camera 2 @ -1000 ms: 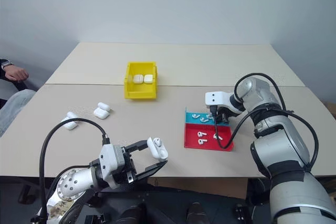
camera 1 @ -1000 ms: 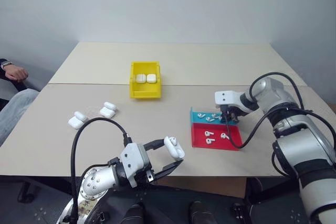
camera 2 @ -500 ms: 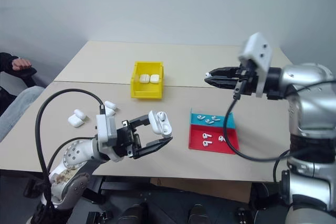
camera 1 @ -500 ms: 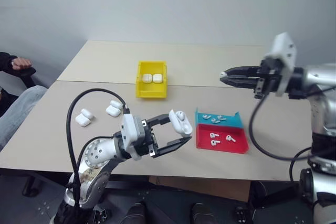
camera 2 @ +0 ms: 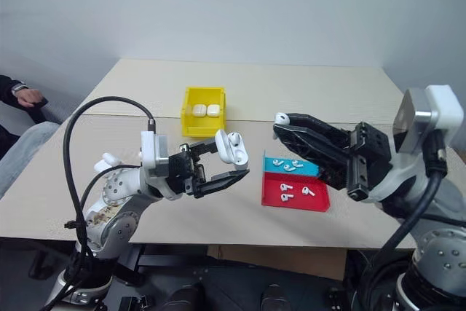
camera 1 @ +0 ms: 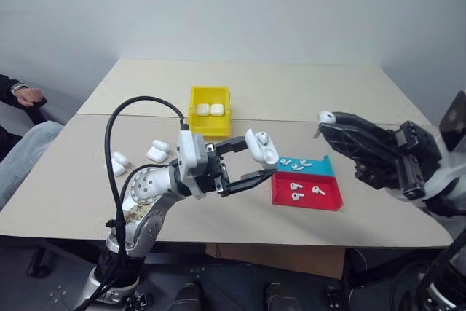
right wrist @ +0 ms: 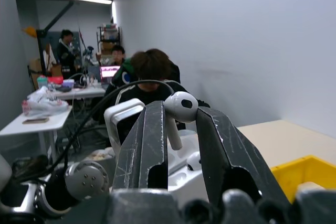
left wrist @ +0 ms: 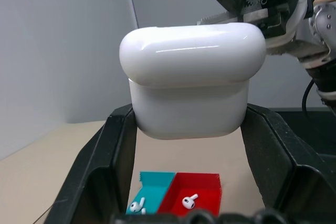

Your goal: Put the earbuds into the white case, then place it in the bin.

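Left eye view: left tool [camera 1: 256, 164] grasps one case [camera 1: 261, 147]; right tool [right wrist: 181, 129] pinches one earbud [right wrist: 180, 109].

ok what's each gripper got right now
left gripper: shut on the white case, lid open
right gripper: shut on an earbud
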